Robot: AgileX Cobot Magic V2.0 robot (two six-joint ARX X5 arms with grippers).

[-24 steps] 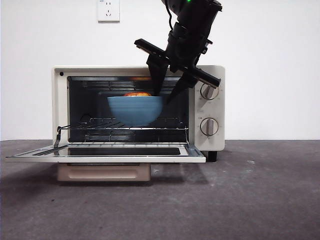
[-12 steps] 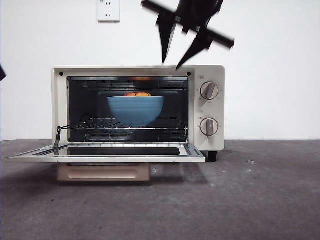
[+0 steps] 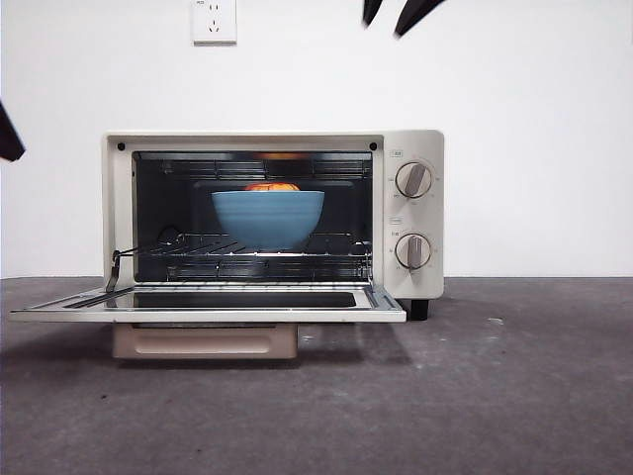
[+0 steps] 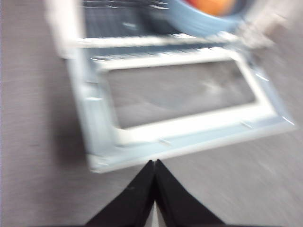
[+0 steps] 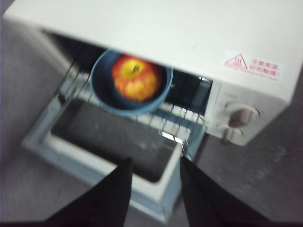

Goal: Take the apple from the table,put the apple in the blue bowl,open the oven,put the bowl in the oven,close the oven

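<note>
One step left, by my reading: closing cream-white toaster oven [image 3: 274,223], door down. Wide matte blue bowl [image 3: 268,218] on oven rack; red-yellow apple [image 5: 136,77] inside bowl. Right gripper [image 5: 152,171] above oven, released, empty. Left gripper [image 4: 155,163] before door, pinched closed, empty.

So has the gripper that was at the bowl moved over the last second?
Yes. The right gripper has risen from the blue bowl in the oven to well above the oven's top, jaws open; only its tips show.
</note>
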